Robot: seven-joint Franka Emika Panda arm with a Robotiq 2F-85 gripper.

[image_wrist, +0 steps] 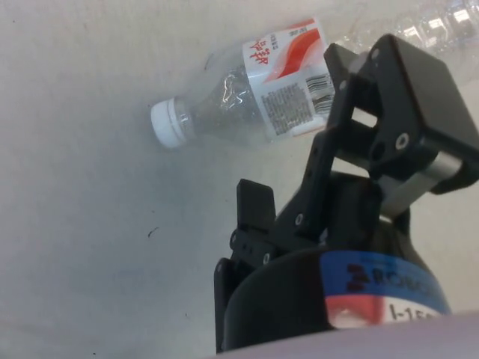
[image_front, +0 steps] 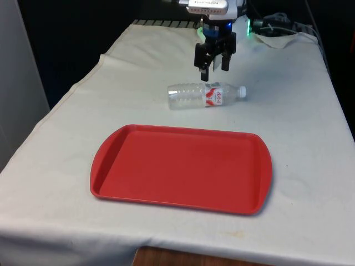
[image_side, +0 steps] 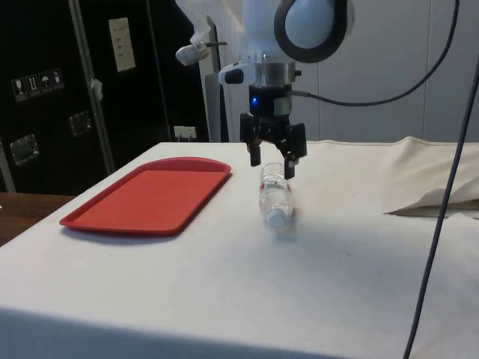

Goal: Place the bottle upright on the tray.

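A clear plastic bottle (image_front: 204, 95) with a red and white label and a white cap lies on its side on the white cloth, just beyond the far rim of the red tray (image_front: 180, 169). Its cap points to the front view's right. My gripper (image_front: 213, 66) hangs a little above the bottle's label end, open, with nothing between its fingers. In the side view the gripper (image_side: 273, 161) stands over the bottle (image_side: 274, 196), whose cap faces that camera, and the tray (image_side: 150, 196) lies beside it. The wrist view has the bottle (image_wrist: 254, 97) lying beyond the fingers (image_wrist: 253, 206).
The tray holds nothing. Cables and a small device (image_front: 277, 30) lie at the far corner on the front view's right. A black cable (image_side: 441, 187) hangs down in the side view, above a fold in the cloth (image_side: 430, 198).
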